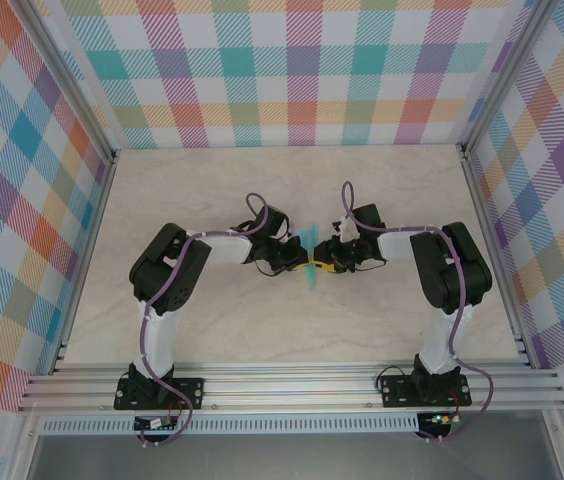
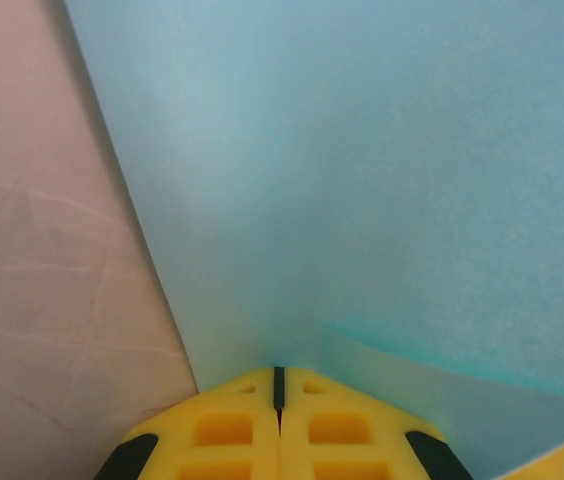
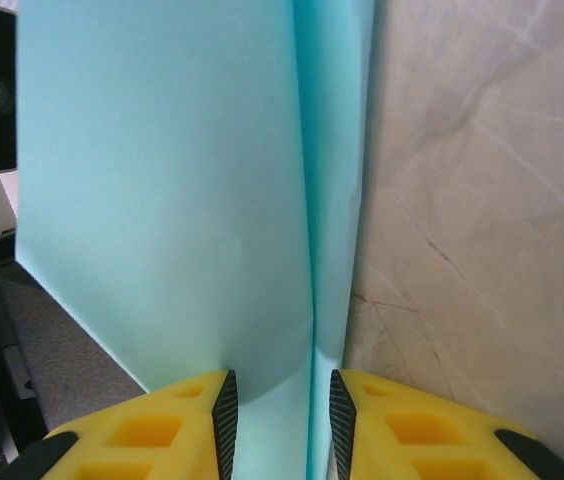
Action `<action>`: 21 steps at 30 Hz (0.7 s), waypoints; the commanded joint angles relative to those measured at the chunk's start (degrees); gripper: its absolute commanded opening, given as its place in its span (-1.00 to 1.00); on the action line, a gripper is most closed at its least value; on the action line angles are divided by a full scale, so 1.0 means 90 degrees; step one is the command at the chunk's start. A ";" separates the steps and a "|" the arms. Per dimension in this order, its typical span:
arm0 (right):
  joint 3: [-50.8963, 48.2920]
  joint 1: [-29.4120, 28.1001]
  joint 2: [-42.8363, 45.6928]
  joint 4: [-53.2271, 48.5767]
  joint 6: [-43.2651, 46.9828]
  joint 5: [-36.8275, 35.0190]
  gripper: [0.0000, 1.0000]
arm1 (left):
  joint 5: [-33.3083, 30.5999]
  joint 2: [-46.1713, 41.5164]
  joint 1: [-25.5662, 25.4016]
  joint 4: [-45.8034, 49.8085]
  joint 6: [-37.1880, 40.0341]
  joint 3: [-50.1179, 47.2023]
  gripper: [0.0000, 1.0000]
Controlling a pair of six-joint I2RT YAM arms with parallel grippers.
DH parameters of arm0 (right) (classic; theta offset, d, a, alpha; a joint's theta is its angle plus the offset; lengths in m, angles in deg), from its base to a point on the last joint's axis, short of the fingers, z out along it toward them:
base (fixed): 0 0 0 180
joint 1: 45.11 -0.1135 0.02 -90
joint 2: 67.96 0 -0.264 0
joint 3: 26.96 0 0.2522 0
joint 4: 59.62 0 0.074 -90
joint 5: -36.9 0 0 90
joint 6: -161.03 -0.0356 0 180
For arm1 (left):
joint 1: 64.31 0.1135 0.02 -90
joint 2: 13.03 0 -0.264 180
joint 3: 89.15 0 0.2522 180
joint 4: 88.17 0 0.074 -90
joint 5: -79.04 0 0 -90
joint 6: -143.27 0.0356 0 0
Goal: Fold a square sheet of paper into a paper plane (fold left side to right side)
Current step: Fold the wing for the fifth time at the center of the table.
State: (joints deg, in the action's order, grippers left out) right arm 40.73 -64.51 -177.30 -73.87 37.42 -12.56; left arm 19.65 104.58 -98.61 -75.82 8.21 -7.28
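Across the pale marbled table [image 1: 262, 330], boxed in by checked walls [image 1: 302, 70], we find both arms reaching inward to meet near the middle. Between them stands the paper [image 1: 309, 262], which from above looks like a narrow turquoise sliver on edge.

We judge the work partway done. The sheet is already folded over, with a long crease [image 3: 305, 200] running down it in the right wrist view. We cannot make out a sharp tip or a finished dart, so shaping folds seem left to do.

Our left gripper [image 2: 278, 375] is pinched tight on an edge of the paper, its fingers meeting. Our right gripper [image 3: 282, 390] has its jaws apart, straddling the creased layers without pressing them flat.

The only crowding we see comes from the two grippers themselves, close together around so small a piece.
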 commanded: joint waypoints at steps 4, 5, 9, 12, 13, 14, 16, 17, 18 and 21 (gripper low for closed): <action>-0.0035 -0.0188 -0.0449 -0.0397 0.0099 -0.0346 -0.37 | -0.0316 -0.0351 0.0164 0.0394 0.0163 -0.0291 -0.99; -0.0026 -0.0188 -0.0458 -0.0396 0.0093 -0.0335 -0.37 | -0.0306 -0.0379 0.0169 0.0375 0.0161 -0.0302 -0.98; -0.0016 -0.0190 -0.0488 -0.0345 0.0062 -0.0286 -0.37 | -0.0266 -0.0416 0.0169 0.0362 0.0153 -0.0290 -0.98; -0.0016 -0.0197 -0.0426 -0.0328 0.0061 -0.0289 -0.37 | -0.0257 -0.0370 0.0169 0.0340 0.0147 -0.0281 -1.00; -0.0033 -0.0189 -0.0366 -0.0331 0.0072 -0.0318 -0.37 | -0.0257 -0.0343 0.0169 0.0345 0.0139 -0.0274 -1.00; -0.0035 -0.0185 -0.0295 -0.0367 0.0105 -0.0342 -0.37 | -0.0258 -0.0340 0.0169 0.0338 0.0128 -0.0279 -1.00; -0.0035 -0.0158 -0.0121 -0.0509 0.0207 -0.0466 -0.36 | -0.0217 -0.0347 0.0169 0.0295 0.0130 -0.0290 -1.00; -0.0035 -0.0149 -0.0049 -0.0552 0.0255 -0.0489 -0.36 | -0.0163 -0.0397 0.0179 0.0255 0.0124 -0.0298 -1.00; -0.0003 -0.0149 -0.0005 -0.0620 0.0313 -0.0512 -0.36 | -0.0116 -0.0479 0.0179 0.0184 0.0123 -0.0312 -0.97; 0.0072 -0.0148 -0.0094 -0.0684 0.0350 -0.0437 -0.36 | -0.0023 -0.0735 0.0196 0.0176 0.0161 -0.0277 -0.78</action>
State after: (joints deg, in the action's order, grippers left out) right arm 41.49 -65.01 -176.99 -75.77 38.56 -14.01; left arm 18.51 101.91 -97.50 -74.51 8.89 -9.13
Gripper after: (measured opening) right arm 0.320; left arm 0.104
